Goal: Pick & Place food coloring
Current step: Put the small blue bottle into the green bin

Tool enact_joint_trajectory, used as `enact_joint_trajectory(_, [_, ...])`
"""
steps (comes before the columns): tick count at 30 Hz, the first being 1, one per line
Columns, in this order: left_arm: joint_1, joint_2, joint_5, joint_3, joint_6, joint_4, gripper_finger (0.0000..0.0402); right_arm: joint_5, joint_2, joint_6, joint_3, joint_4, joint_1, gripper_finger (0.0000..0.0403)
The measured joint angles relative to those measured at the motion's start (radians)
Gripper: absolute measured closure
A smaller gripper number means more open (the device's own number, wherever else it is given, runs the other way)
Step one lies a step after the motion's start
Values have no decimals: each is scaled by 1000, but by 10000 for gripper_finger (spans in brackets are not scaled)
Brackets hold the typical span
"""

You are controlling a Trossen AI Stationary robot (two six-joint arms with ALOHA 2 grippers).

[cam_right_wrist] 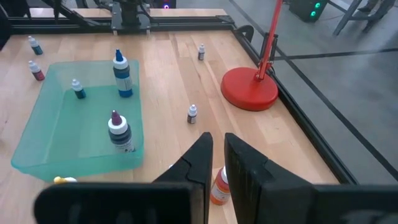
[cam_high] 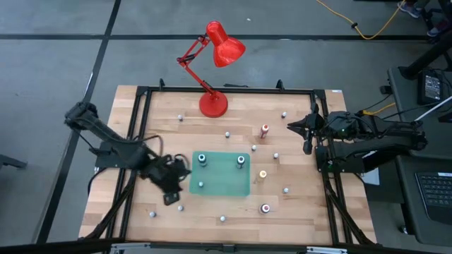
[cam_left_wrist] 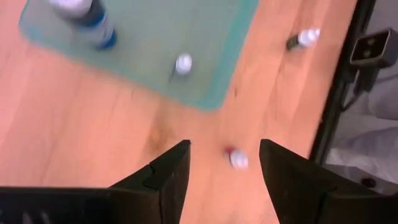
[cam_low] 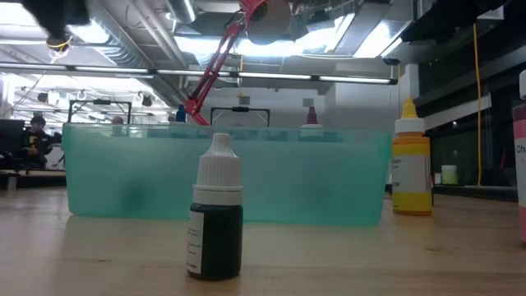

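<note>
Legible text: none that I can make out in any view.

Dark bottle (cam_low: pixel 215 215), low view: a pale label strip shows on its side, print too small to read.

Yellow bottle (cam_low: pixel 411 168), low view: a label edge with tiny marks, unreadable.

Pink-labelled container (cam_low: pixel 521 156) at the edge of the low view: a few cut-off letters, not enough for me to read.

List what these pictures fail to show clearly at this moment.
- Left wrist view: motion blur smears the small bottle between the open left gripper fingers; its colour is unclear.
- Low view: the teal tray wall hides its contents.
- High view: scattered bottles too small for labels.
- Right gripper: shut, hides the orange bottle top.
</note>
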Motion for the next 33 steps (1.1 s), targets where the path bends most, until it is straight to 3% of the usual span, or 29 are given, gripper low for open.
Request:
enact_joint_trajectory(7, [-203, -22, -58, 0, -273, -128, 215, 0, 0, 0, 0, 0, 0, 357])
enact_joint_trajectory(15, [-365, 24, -223, 0, -570, -237, 215, 1, 0, -2, 0, 0, 0, 357])
enact_joint_trajectory(23, [-386, 45, -231, 0, -626, -244, 215, 1, 0, -2, 0, 0, 0, 357])
enact_joint_trajectory(28, [-414, 63, -298, 0, -652, -244, 215, 1, 0, -2, 0, 0, 0, 357])
enact_joint_trajectory(33, [-476, 117, -263, 0, -747, -224, 216, 1, 0, -2, 0, 0, 0, 357])
